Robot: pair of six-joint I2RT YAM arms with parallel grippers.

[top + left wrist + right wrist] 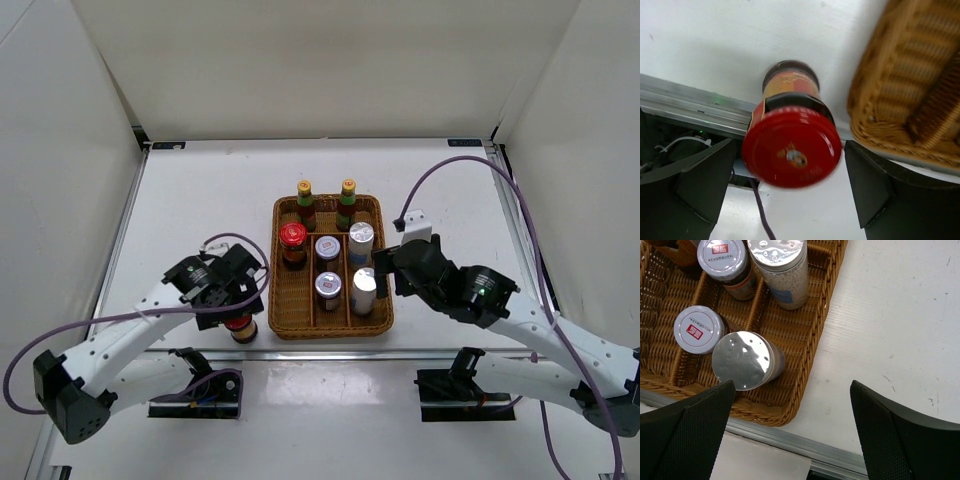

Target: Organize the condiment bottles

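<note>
Red jar (791,152) is being straddled by left fingers (705,185), which are spread wide, narrow gaps showing on both sides. It is sitting on desk (200,190), just beside near left corner of tray (285,325). Second red jar (292,238), grey-lidded jars (327,248), cylinders (361,238) and green bottles (304,200) are being carried in tray. Right fingers (690,430) are being held apart over tray's near right corner, grasping nothing.

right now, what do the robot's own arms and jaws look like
The left arm and right arm have white tubular links with black joint housings. A purple cable trails from each. The jaws are matte black, wedge-shaped blocks. A green light shows on the right wrist.
</note>
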